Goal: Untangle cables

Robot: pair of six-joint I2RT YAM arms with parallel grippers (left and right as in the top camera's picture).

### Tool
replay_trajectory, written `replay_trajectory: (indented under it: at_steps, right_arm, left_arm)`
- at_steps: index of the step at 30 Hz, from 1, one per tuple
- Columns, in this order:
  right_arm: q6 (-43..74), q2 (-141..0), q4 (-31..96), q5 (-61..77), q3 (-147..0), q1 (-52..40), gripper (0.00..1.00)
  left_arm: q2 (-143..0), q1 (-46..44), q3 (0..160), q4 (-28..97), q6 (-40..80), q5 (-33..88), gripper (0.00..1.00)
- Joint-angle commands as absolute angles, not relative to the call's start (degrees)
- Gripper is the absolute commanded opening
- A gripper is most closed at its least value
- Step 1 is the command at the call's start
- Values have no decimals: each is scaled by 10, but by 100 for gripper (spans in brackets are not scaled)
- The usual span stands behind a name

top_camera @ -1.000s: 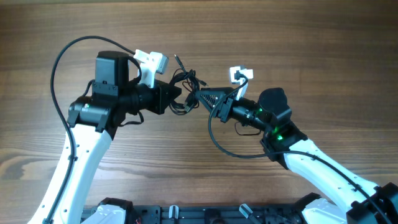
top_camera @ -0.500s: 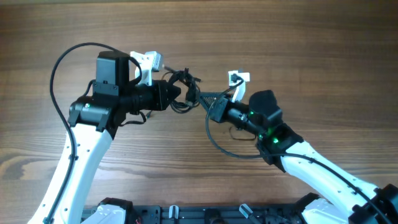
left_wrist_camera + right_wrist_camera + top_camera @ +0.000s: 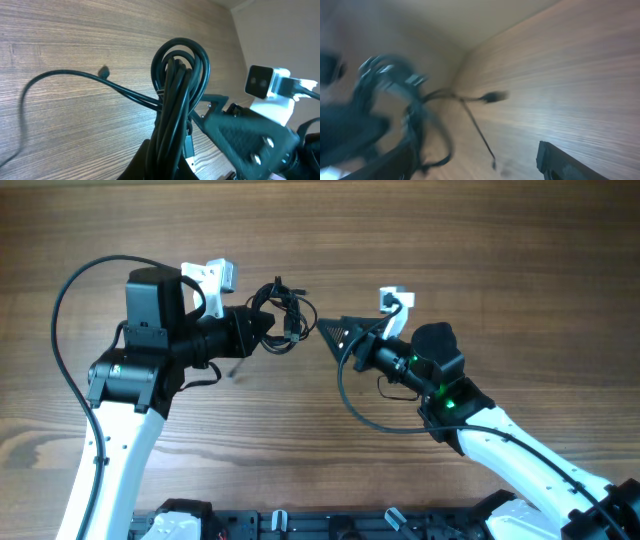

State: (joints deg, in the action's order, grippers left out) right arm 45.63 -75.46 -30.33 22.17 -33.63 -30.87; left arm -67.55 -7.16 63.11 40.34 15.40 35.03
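Note:
The cables (image 3: 285, 310) are a small loopy bundle of thin black cords. My left gripper (image 3: 262, 328) is shut on the bundle and holds it up off the wooden table. In the left wrist view the bundle (image 3: 177, 75) rises from between the fingers (image 3: 167, 165), and one loose strand (image 3: 100, 80) trails left, ending in a small plug. My right gripper (image 3: 332, 332) is open and empty, a short gap to the right of the bundle. The right wrist view is blurred. It shows the bundle (image 3: 415, 115) ahead on the left, with the fingers (image 3: 475, 165) spread wide.
The wooden table (image 3: 450, 240) lies all around. Thick black arm cables (image 3: 370, 418) loop out at the left (image 3: 70, 310) and under the right arm. White wrist cameras (image 3: 215, 272) (image 3: 392, 300) stick out near the grippers.
My left arm has swung left, taking the bundle with it. My right gripper, which was against the bundle, has drawn back to the right and is clear of it.

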Motion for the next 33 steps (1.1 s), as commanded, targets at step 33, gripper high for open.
replay_trajectory:
  at_steps: [33]
  right_arm:
    - [362, -747, -218, 86, -342, -350, 100]
  left_arm:
    - [-675, -73, 638, 433, 189, 368, 4]
